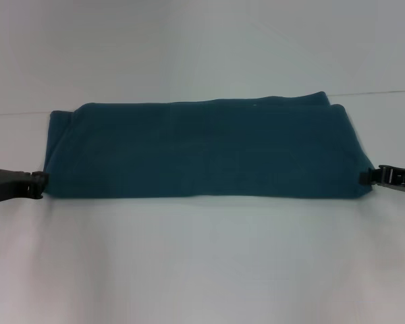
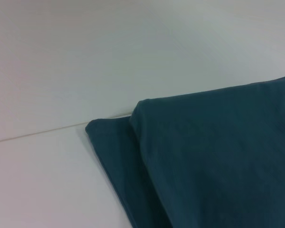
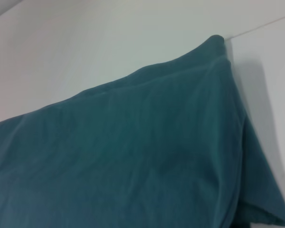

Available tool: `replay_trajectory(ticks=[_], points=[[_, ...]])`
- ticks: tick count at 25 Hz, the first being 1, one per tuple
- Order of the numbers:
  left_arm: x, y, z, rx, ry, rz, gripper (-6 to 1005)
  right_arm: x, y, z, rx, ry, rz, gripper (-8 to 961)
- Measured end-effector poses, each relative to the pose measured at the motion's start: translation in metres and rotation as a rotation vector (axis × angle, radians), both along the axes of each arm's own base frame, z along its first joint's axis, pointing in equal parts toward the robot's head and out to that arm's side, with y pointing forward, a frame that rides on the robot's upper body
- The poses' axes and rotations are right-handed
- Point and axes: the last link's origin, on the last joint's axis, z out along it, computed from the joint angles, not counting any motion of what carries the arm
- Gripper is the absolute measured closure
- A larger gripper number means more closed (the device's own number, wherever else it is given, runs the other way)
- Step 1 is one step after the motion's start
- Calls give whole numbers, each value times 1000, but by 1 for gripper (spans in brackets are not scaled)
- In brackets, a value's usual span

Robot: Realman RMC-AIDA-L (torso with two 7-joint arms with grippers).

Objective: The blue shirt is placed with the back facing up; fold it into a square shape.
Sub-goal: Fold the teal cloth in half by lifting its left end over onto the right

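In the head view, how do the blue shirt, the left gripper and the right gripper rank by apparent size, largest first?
1. The blue shirt, a wide folded band, by far the largest.
2. The left gripper and right gripper, one at each end of the shirt; both are cut by the picture's edge, so I cannot rank them.

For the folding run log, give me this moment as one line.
blue shirt: folded into long band on white table | left gripper: at its left end | right gripper: at its right end | square: not yet
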Motion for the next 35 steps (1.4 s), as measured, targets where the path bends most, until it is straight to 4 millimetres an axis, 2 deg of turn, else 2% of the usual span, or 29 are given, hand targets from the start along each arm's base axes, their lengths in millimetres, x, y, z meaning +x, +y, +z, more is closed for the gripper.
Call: replay_trajectory(ticks=[4, 9, 28, 35], points=[[0, 0, 0, 0, 1, 0, 951, -1, 0, 2, 3, -2, 8, 917], [-1, 0, 1, 2, 2, 1, 944, -2, 1, 1, 4, -3, 15, 944], [-2, -2, 5, 16, -11, 16, 916, 0, 1, 4, 17, 3, 7, 944], [0, -2, -1, 1, -8, 9, 705, -1, 1, 3, 16, 2, 10, 944]])
